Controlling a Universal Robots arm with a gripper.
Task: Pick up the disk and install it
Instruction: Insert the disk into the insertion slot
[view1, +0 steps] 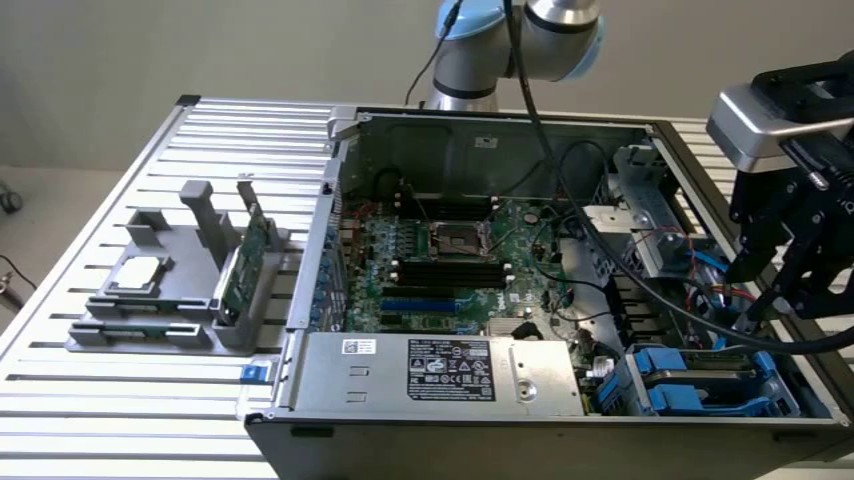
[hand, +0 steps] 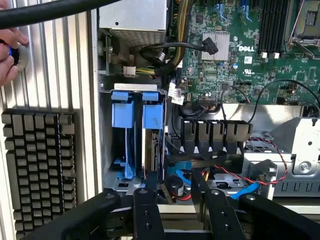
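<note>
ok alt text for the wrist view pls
Open claw above the drive bay of an open computer case, where a blue-framed disk sits edge-on. Green motherboard lies alongside; a keyboard and a person's hand are outside the case.

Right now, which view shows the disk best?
The wrist view: the disk stands edge-on in the drive bay, grey side and blue carrier plain. In the exterior view it sits among blue carriers at the case corner, seen aslant.
</note>
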